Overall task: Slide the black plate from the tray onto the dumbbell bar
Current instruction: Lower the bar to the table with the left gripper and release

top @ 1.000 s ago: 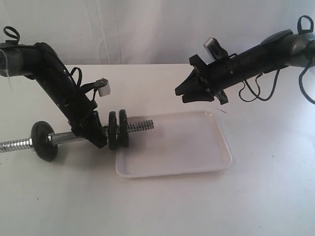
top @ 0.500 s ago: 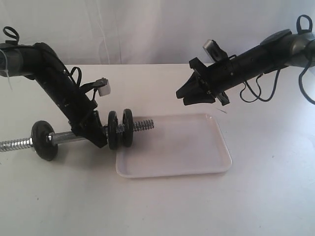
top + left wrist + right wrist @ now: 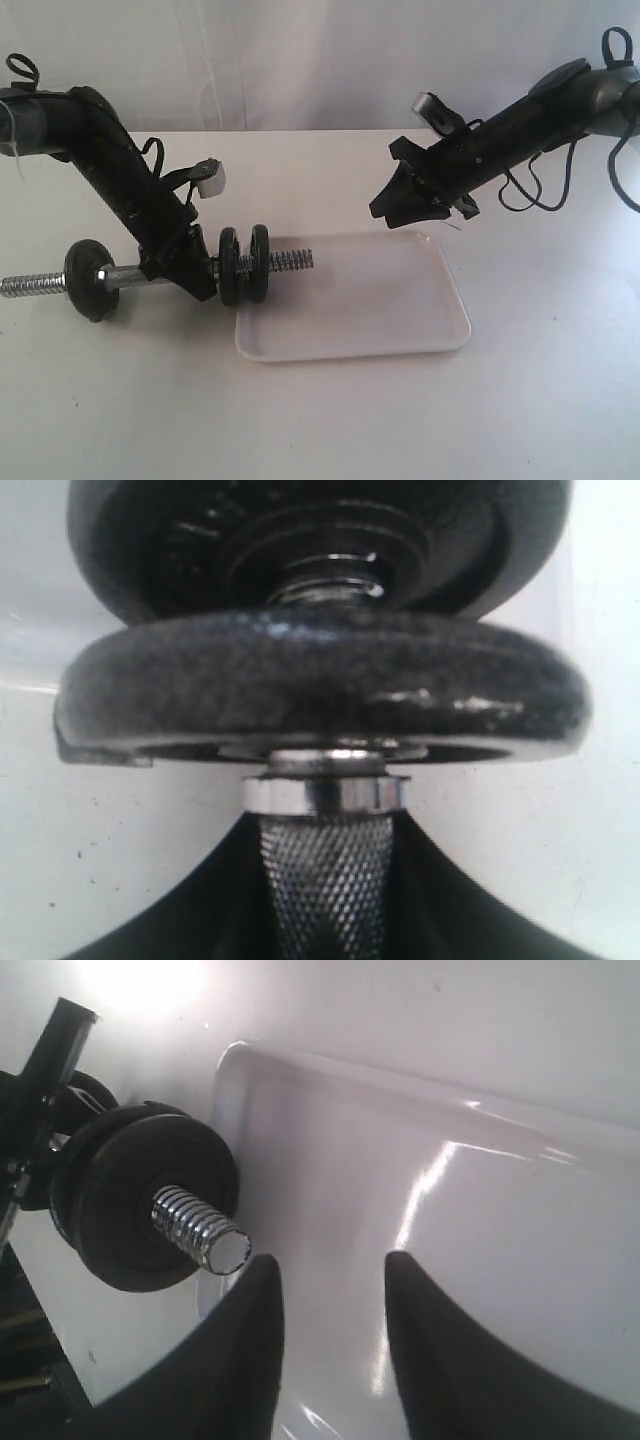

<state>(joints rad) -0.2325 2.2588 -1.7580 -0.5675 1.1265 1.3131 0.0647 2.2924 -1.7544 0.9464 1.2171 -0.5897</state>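
Note:
The black plate point(image 3: 260, 262) sits on the dumbbell bar point(image 3: 130, 274), outermost of two discs, next to its twin point(image 3: 230, 265). The bar's threaded end point(image 3: 291, 261) pokes out over the tray's left edge. The pale tray point(image 3: 380, 290) holds nothing. My left gripper point(image 3: 195, 280) is shut on the bar's knurled handle point(image 3: 325, 880), just behind the chrome collar point(image 3: 325, 792) and inner disc point(image 3: 320, 695). My right gripper point(image 3: 385, 205) hangs open above the tray's far edge. From its wrist, the gripper point(image 3: 325, 1270) faces the plate point(image 3: 130, 1210) and the thread tip point(image 3: 200, 1230), apart from both.
A third black disc point(image 3: 88, 280) sits on the bar's left part, with bare thread point(image 3: 30, 285) beyond it. The white table point(image 3: 320, 420) runs on in front of the tray. Cables hang under the right arm point(image 3: 530, 185).
The right gripper has drawn back to the right, away from the bar's end. The outer plate has shifted slightly away from its twin. The left arm still grips the bar.

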